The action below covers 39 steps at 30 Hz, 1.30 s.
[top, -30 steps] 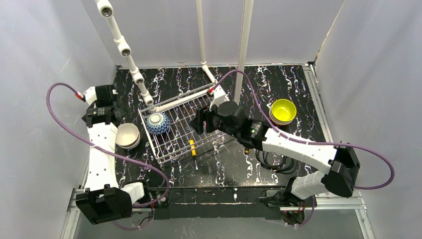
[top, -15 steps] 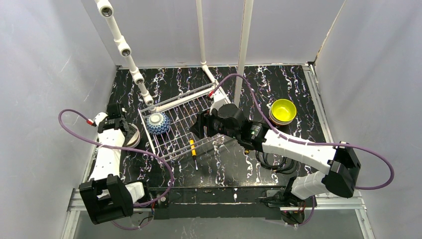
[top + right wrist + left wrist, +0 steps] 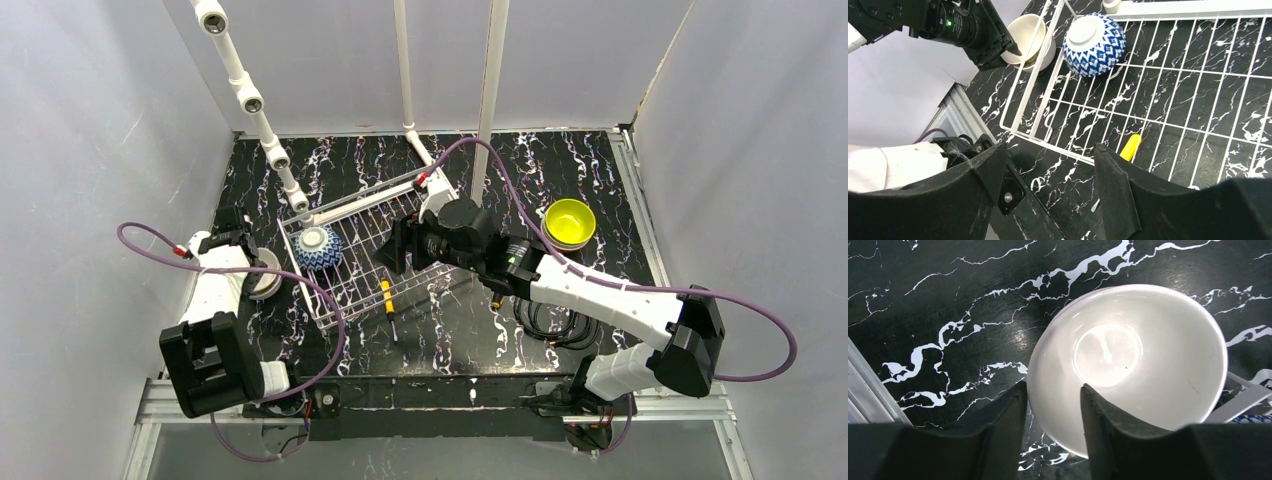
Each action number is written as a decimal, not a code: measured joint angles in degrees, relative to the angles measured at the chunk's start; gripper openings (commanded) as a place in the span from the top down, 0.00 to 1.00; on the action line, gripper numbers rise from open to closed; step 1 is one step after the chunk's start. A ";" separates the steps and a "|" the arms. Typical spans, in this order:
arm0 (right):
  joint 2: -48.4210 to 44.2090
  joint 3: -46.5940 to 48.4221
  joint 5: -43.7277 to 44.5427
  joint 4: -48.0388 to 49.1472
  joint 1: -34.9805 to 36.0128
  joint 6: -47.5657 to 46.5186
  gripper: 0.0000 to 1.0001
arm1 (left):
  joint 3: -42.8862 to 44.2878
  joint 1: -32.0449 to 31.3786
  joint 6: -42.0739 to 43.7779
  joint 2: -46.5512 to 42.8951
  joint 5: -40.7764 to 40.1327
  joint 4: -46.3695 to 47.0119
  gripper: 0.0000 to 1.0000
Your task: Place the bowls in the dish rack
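A white bowl (image 3: 1148, 365) stands on the black marble table just left of the dish rack (image 3: 370, 195). My left gripper (image 3: 1053, 395) straddles its near rim, one finger outside the wall and one inside, closing on it; from above the gripper (image 3: 250, 262) covers part of the bowl (image 3: 266, 278). A blue-white patterned bowl (image 3: 317, 247) lies upside down in the rack's left corner (image 3: 1094, 45). A yellow-green bowl (image 3: 570, 222) sits at the right on top of another bowl. My right gripper (image 3: 1050, 150) hangs open and empty above the rack's near edge (image 3: 395, 248).
A yellow-handled screwdriver (image 3: 387, 298) lies across the rack's front rim. White pipes (image 3: 250, 100) slant over the back left, and two posts (image 3: 490, 90) rise behind the rack. Coiled cable (image 3: 550, 325) lies under the right arm. Grey walls enclose the table.
My left arm moved down onto the white bowl, and its jaws are closing on the rim. The right arm barely moved over the rack.
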 measured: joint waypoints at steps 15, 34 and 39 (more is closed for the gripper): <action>0.00 1.64 3.23 -2.75 -0.04 1.11 0.27 | 0.68 0.46 0.42 -2.84 -1.11 -1.62 1.00; -0.52 1.64 3.87 -2.71 -0.04 -5.14 0.24 | 23.10 0.50 16.35 -10.23 12.59 -12.68 1.00; -1.38 1.64 -2.89 -1.07 -0.24 -12.68 0.24 | 30.27 0.15 18.93 -7.63 24.04 -15.06 1.00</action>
